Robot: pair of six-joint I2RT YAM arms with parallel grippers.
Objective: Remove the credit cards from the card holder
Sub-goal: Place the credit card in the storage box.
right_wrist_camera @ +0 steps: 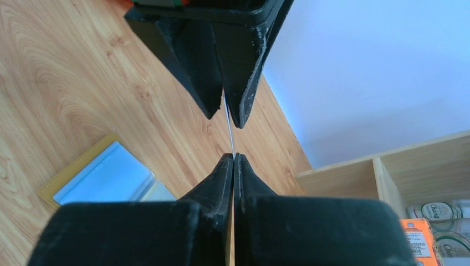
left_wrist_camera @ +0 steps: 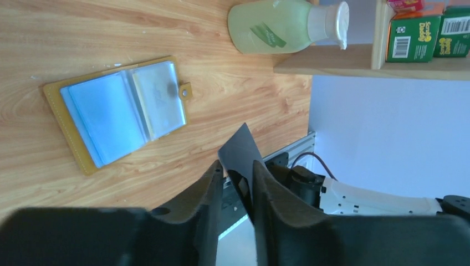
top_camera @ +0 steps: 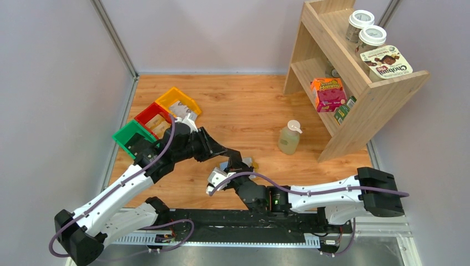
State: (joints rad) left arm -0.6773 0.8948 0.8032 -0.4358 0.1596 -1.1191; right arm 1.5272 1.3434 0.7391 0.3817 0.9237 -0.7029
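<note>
Two hands are meeting on one credit card (left_wrist_camera: 238, 145) above the table (left_wrist_camera: 83, 33).
The right hand (right_wrist_camera: 233, 157) is pinching it tight, its long axis running into the left hand (left_wrist_camera: 238, 166), half-open astride it; grip unclear. The card holder (left_wrist_camera: 116, 113) is lying open just below.

Soap bottle (left_wrist_camera: 271, 25) near card holder (left_wrist_camera: 116, 113)
</note>
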